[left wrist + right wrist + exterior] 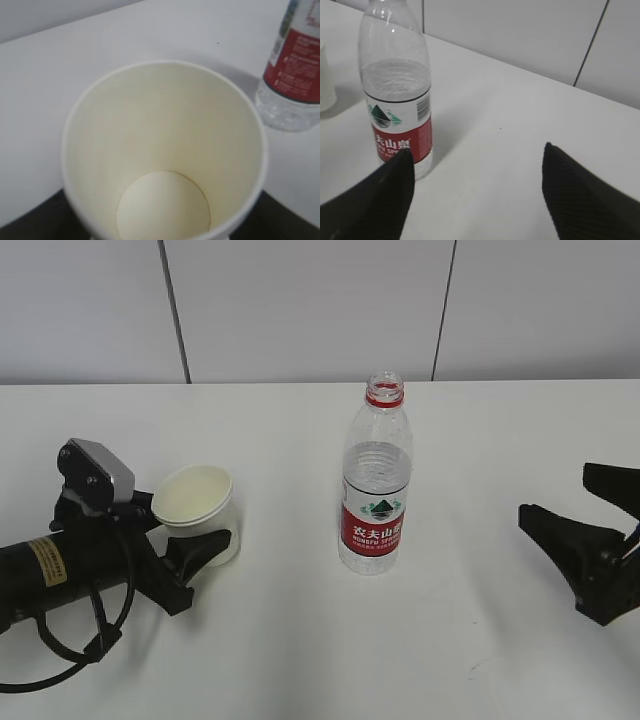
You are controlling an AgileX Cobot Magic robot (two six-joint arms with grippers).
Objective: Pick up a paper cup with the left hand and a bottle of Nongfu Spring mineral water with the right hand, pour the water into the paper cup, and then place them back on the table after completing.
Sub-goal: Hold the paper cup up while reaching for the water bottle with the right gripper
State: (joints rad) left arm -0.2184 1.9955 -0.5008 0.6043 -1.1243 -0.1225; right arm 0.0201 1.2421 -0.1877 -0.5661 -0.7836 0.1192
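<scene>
A white paper cup (197, 508) stands at the left of the white table (300, 640), empty and slightly tilted. My left gripper (214, 527), on the arm with the yellow sticker, is shut on its lower sides; in the left wrist view the cup (165, 150) fills the space between the dark fingers (30, 220). The uncapped Nongfu Spring bottle (375, 490) stands upright at the centre, about two-thirds full of clear water (375, 475). My right gripper (555, 490) is open and empty, well to the bottle's right. In the right wrist view the bottle (395, 95) stands beyond the left finger (375, 200).
A white panelled wall (300, 300) runs behind the table's far edge. A black cable (60, 650) loops under the left arm. The cup's edge shows at the far left of the right wrist view (325, 75).
</scene>
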